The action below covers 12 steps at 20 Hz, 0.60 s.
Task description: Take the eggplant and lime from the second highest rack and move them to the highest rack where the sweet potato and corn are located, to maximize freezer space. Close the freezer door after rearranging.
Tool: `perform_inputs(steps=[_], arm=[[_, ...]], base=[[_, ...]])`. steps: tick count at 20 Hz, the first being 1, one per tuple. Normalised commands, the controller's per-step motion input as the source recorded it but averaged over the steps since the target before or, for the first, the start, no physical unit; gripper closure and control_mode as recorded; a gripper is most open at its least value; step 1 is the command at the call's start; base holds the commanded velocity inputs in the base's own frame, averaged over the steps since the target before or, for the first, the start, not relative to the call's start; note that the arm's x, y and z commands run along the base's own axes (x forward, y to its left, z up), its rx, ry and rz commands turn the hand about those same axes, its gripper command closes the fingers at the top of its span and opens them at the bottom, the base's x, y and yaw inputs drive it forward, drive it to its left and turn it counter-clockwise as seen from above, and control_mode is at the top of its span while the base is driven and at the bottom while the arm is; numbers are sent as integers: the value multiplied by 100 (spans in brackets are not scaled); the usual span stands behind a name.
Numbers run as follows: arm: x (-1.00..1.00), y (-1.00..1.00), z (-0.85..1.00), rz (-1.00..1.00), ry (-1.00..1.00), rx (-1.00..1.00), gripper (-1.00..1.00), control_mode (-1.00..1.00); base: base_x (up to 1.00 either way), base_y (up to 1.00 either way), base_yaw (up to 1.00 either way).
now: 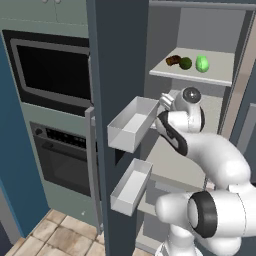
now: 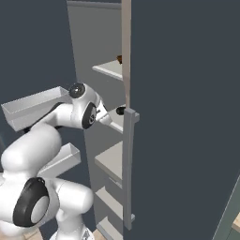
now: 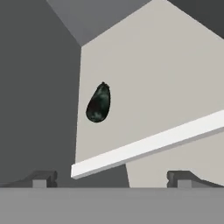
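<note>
freezer (image 1: pixel 200 30): i see it standing open, pale grey inside, flat pale shelves stacked down its height.
freezer door (image 1: pixel 117 75): swung wide toward me in the left base view, dark slate-blue, with two translucent white bins (image 1: pixel 131 124) on its inner face and a long grey handle (image 1: pixel 92 165) down its edge.
top rack (image 1: pixel 220 67): carries three items in a row, close together.
sweet potato (image 1: pixel 173 60): dark brown lump at the left end of that row.
lime (image 1: pixel 186 63): dark green ball in the middle, right against the sweet potato.
corn (image 1: pixel 202 63): bright light-green oblong at the right end, just beside the lime.
eggplant (image 3: pixel 98 103): dark teardrop shape lying alone on the pale shelf in the hand view, near the left wall, well beyond the fingertips.
gripper (image 3: pixel 111 177): my hand camera shows both dark tips (image 3: pixel 43 177) spread wide apart at the bottom of the view with nothing between them; it grips nothing.
arm (image 1: pixel 210 155): reaches from the base into the freezer at the level of the shelf below the top rack.
oven and microwave unit (image 1: pixel 50 105): grey-green, left of the door.
floor (image 1: pixel 60 235): beige tiles.
</note>
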Motion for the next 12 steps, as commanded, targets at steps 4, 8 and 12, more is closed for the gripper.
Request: perform_inputs(steps=[4, 8, 12], arm=[[62, -30, -9, 0, 0, 16, -100, -100], [51, -23, -9, 0, 0, 17, -100, -100], [51, -11, -8, 0, 0, 10, -100, -100]], base=[[0, 0, 0], [0, 0, 0], [0, 0, 0]])
